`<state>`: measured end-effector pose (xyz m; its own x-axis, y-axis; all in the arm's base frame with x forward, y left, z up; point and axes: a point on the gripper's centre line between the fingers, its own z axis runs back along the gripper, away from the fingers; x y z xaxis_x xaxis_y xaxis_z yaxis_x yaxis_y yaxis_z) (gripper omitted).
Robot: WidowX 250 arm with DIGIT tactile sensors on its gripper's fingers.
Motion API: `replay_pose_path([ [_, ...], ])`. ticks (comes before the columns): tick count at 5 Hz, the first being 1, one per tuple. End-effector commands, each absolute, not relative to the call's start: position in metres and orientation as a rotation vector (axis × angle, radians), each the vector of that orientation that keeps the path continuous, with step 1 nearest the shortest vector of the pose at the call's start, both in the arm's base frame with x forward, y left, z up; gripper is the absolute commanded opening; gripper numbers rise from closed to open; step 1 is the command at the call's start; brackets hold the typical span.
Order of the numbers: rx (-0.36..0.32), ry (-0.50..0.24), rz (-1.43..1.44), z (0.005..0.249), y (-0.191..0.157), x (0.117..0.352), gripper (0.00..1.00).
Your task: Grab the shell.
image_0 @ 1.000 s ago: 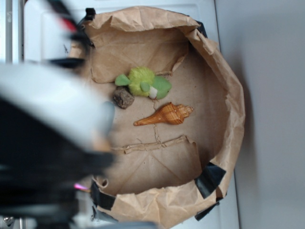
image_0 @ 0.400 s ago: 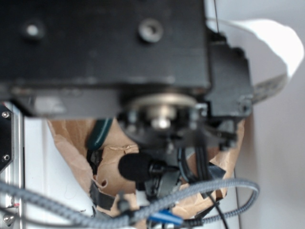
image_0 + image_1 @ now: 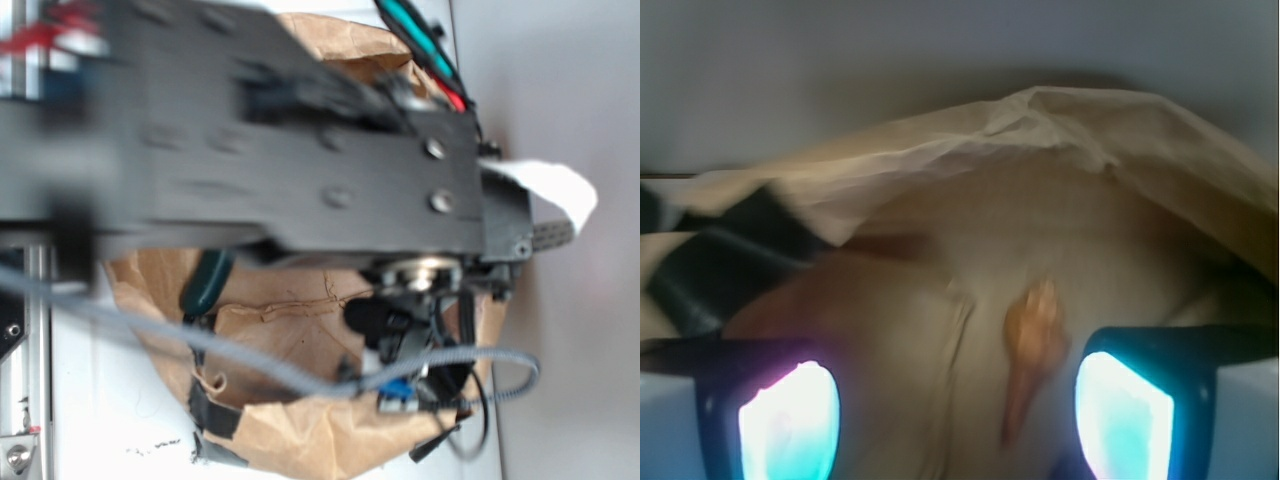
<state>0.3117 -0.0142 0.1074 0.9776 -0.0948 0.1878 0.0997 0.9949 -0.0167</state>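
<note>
In the wrist view the orange-tan shell lies blurred on the brown paper floor, its wide end up and its point toward the bottom. My gripper is open, its two glowing pads wide apart. The shell sits in the gap, closer to the right pad, apart from both. In the exterior view my black arm covers the middle of the paper bag and hides the shell and the gripper.
The crumpled paper bag wall rises behind the shell. Black tape marks the bag's left side. A dark green thing pokes out under the arm. Grey cables hang over the bag's near rim.
The arm has swung in over the bag and now covers the shell, the green plush and the brown lump that were in plain view a second ago.
</note>
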Motion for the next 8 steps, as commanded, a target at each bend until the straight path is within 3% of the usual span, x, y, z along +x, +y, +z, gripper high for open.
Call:
replay_pose_path([
  [1, 0.012, -0.177, -0.096, 0.074, 0.008, 0.316, 1.00],
  [3, 0.008, -0.147, -0.109, 0.061, 0.010, 0.299, 1.00],
  [6, 0.025, -0.116, -0.136, 0.026, 0.002, 0.313, 1.00],
  [7, 0.029, -0.133, -0.151, 0.022, 0.001, 0.316, 0.92],
  [8, 0.022, -0.177, -0.151, 0.025, 0.004, 0.323, 0.00],
])
